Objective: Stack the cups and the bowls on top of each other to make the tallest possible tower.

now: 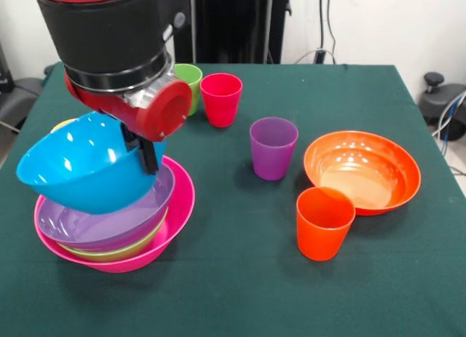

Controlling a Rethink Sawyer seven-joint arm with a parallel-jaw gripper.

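My gripper (145, 153) is shut on the right rim of the blue bowl (80, 169). It holds the bowl tilted just over the tower at the left. The tower is a pink bowl (178, 199) with a green bowl (116, 251) and a purple bowl (102, 220) nested in it. A sliver of yellow (62, 124) shows behind the blue bowl. The green cup (189, 82) and red cup (220, 98) stand at the back, and the purple cup (273, 148) is mid-table. The orange cup (324, 222) sits in front of the orange bowl (362, 169) on the right.
The dark green cloth table (240, 293) reaches the picture's lower edge. The arm's bulky red and black wrist (116, 53) hangs over the back left and hides part of the green cup. Cables and a black stand lie beyond the far edge.
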